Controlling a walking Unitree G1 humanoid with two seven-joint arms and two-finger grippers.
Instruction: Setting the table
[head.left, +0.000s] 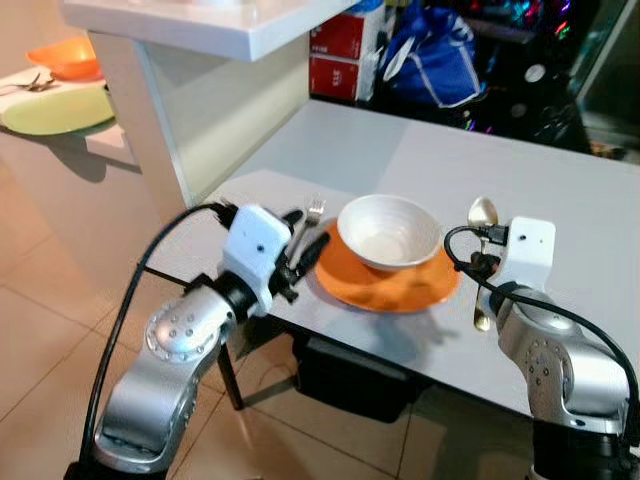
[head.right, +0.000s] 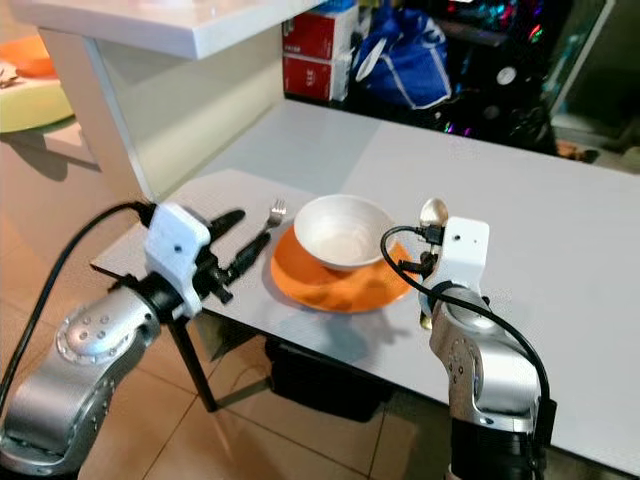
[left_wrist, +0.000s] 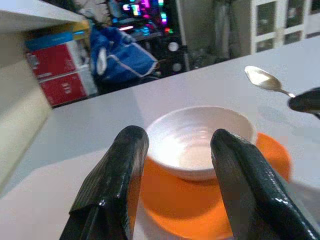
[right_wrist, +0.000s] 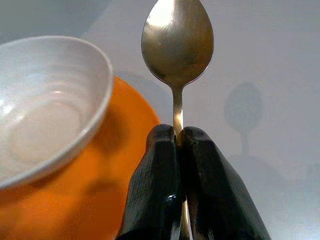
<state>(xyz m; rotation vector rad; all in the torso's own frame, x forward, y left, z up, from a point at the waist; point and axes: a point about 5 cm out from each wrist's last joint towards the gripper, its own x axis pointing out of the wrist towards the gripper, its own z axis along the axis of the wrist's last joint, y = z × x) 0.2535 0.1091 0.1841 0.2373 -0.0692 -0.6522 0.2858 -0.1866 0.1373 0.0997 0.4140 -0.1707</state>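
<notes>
Grey table (head.left: 400, 160); orange plate (head.left: 385, 285) and fork (head.left: 310, 217) on it

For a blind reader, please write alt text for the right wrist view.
The right end effector is shut on a spoon, bowl end pointing away, above the grey table. Beside it, a white bowl sits on an orange plate.

A bowl (head.left: 390, 231) sits on a plate (head.left: 385, 282) near the table's (head.left: 560, 200) front edge. A fork (head.left: 306, 225) lies just left of the plate, the left gripper (head.left: 303, 253) beside it. Right of the plate, the right gripper (right_wrist: 179, 145) pinches a spoon (right_wrist: 177, 47) by its handle, above the table
</notes>
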